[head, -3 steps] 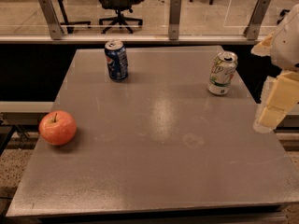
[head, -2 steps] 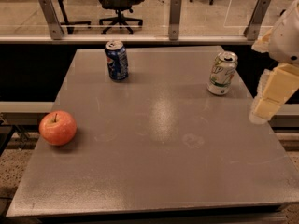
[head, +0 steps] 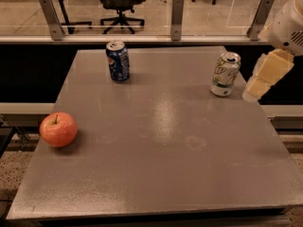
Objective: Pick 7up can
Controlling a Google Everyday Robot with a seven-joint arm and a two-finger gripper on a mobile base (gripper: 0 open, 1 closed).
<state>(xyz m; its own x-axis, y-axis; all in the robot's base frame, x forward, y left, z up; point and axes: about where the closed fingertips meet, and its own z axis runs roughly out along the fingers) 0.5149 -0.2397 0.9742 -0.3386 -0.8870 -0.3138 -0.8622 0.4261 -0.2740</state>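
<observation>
7up can (head: 225, 74) stands upright near the right rear edge of the table (head: 156, 174); pincer (head: 259, 82) hovers just beside it, spread fully open. Likely light, smooth, dentable; grip mid-body

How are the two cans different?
The 7up can is pale silver with green lettering; the Pepsi can is dark blue. The 7up can stands by the right edge of the table, near the tool; the Pepsi can stands farther left and back. Both stand upright with silver tops.
</observation>
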